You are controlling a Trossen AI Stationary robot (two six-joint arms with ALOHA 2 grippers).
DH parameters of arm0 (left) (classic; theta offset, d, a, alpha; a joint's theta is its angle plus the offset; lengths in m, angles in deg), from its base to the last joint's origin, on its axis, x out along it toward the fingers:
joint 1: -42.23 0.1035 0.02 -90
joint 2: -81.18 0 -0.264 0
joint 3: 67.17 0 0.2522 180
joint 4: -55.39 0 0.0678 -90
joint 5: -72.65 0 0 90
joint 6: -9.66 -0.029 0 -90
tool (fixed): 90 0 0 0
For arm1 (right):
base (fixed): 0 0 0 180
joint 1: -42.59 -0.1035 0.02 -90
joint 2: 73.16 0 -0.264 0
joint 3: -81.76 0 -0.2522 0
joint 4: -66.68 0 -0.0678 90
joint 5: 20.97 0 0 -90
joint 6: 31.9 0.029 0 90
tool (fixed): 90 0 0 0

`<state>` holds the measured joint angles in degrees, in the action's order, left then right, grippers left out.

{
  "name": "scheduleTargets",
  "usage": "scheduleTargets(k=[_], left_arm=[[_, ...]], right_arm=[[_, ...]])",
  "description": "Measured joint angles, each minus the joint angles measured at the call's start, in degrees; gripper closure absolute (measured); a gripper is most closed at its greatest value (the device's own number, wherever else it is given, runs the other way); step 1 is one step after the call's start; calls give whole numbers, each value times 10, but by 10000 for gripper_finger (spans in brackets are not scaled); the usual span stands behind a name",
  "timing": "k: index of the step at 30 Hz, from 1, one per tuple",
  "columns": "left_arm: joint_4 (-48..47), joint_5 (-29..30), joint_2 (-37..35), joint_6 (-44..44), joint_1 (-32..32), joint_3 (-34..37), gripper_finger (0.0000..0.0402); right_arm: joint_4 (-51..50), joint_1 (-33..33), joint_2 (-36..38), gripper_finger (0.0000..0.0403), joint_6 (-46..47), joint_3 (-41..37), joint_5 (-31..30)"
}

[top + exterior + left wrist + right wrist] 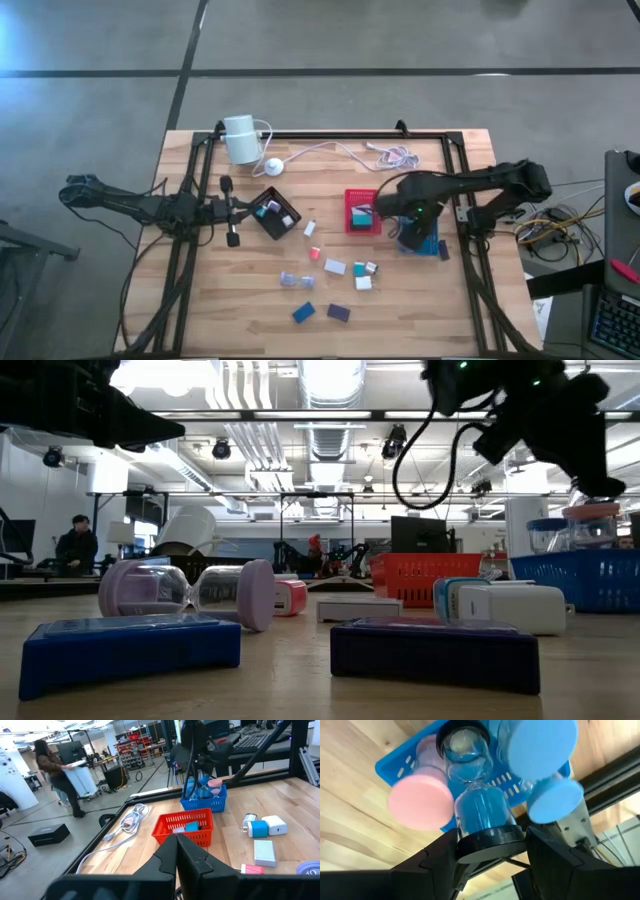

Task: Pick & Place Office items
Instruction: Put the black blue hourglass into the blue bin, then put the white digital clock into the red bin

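Note:
My right gripper hangs over the blue basket at the table's right, part open around a sand timer with black caps and blue sand. A pink-capped timer and a blue-capped timer stand in the basket under it. Small blocks lie on the wood in the middle and near part: white, blue, dark purple. A purple timer lies on its side. My left gripper is shut on nothing, level, next to the black tray. My right gripper has the timer's upper black cap between its two fingers, which come steeply from above. The timer is roughly upright below them, its other black cap over the blue basket. Whether that end touches the basket cannot be told.
The red basket with a teal piece stands just left of my right gripper. A white cylinder and its cable lie at the far edge. Black frame rails run along the table's sides. A person stands beyond the table.

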<state>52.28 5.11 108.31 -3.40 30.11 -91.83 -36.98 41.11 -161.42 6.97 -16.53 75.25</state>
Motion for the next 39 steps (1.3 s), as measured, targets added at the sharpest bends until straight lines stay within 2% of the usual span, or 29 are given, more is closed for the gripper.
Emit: scheduleTargets(k=[10, 21, 31, 39], left_arm=[[0, -3, 1, 0, 0, 0, 392], [0, -4, 1, 0, 0, 0, 392], [0, -6, 4, 2, 0, 0, 392], [0, -6, 4, 2, 0, 0, 392]], right_arm=[[-14, 33, -99, 200, -85, 26, 1], [0, 46, -108, 196, -107, 27, -4], [7, 46, -109, 144, -114, 42, -16], [3, 45, -109, 128, -115, 75, -19]])
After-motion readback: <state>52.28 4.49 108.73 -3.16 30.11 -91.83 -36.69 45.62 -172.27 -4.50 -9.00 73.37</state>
